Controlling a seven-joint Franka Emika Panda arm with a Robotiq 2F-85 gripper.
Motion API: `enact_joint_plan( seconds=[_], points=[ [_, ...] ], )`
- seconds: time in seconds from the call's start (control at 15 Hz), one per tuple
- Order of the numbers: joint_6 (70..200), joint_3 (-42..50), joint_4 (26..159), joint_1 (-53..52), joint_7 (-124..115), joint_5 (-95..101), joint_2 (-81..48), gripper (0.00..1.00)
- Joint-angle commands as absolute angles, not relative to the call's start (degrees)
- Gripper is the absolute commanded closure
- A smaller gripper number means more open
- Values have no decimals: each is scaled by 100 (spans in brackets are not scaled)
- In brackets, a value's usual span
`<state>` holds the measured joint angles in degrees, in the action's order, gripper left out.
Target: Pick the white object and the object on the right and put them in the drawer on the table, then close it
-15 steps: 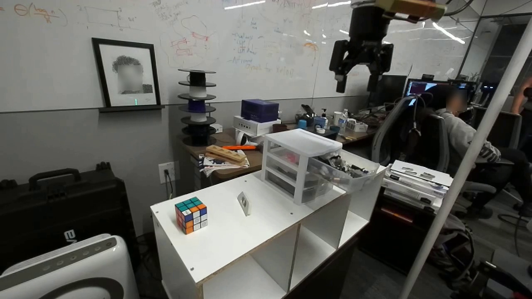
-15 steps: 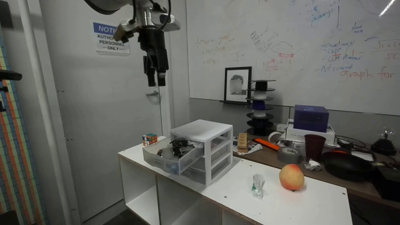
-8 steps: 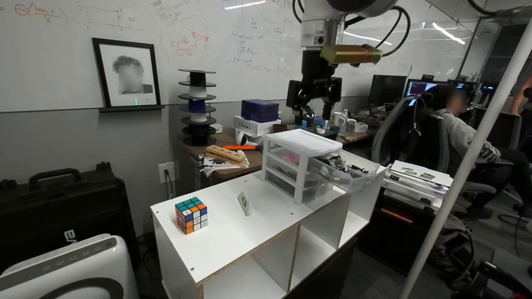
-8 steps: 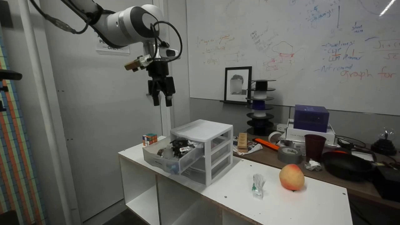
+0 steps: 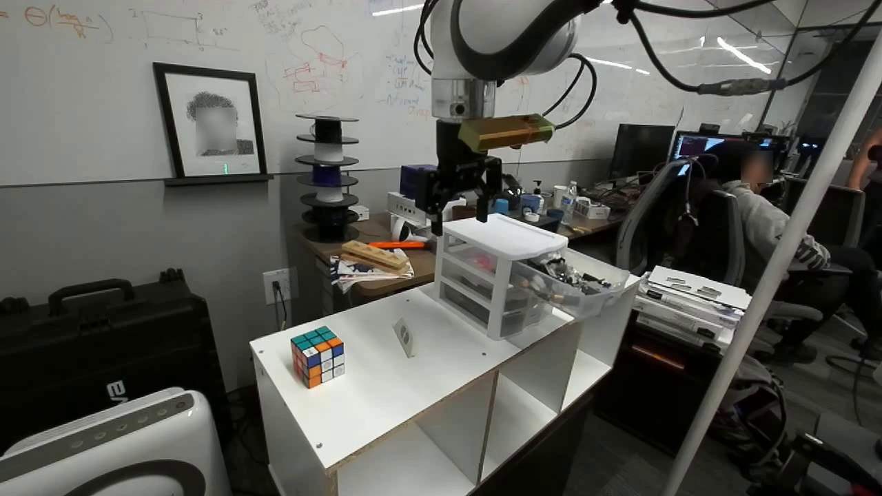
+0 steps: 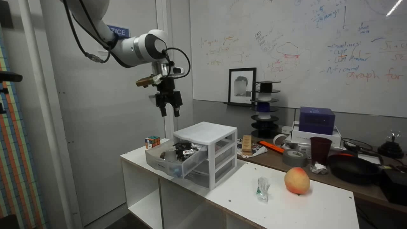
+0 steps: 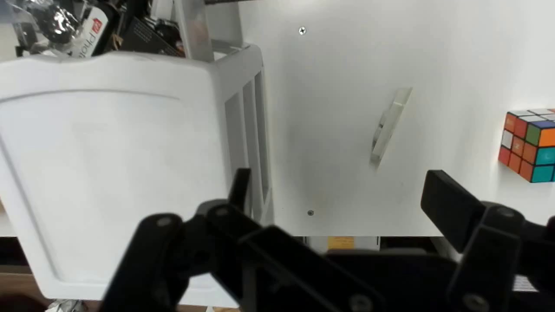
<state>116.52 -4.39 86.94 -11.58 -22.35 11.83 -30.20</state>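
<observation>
My gripper (image 5: 459,222) stands open and empty, high over the table (image 5: 379,406) near the mini-chest (image 6: 206,128). The chest's top drawer (image 6: 160,163) is pulled out and full of small dark items. A flat white object (image 5: 405,337) stands tilted on its edge on the table; in the wrist view the white object (image 7: 390,125) appears between and beyond the fingers. To its right in that view sits a Rubik's cube (image 7: 531,145), also seen in both exterior views. Which thing is the object on the right, I cannot tell.
Past the chest's other side lie a clear plastic packet (image 6: 263,189) and a peach-coloured fruit (image 6: 297,180) on the same table. Behind runs a brown desk with a purple box (image 6: 316,120), a dark cup (image 6: 319,149) and other clutter. A white pole (image 5: 751,317) stands in front.
My gripper has come down steadily in both exterior views, moving left in an exterior view over the chest's near side. Its jaws stayed open. The objects and the drawer have not moved.
</observation>
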Motion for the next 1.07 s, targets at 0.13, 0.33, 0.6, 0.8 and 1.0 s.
enact_joint_plan(
  seconds=[0.13, 0.33, 0.6, 0.8, 1.0],
  points=[
    [11593, -240, 8199, -1278, -2194, 1083, -3402, 0],
    [11558, -234, 8028, -1289, -2191, 1076, -3516, 0],
    [11511, -235, 7984, -1298, -2192, 1076, -3518, 0],
    [11508, -235, 7980, -1298, -2192, 1076, -3518, 0],
    [11507, -235, 7980, -1298, -2192, 1076, -3518, 0]
  ],
)
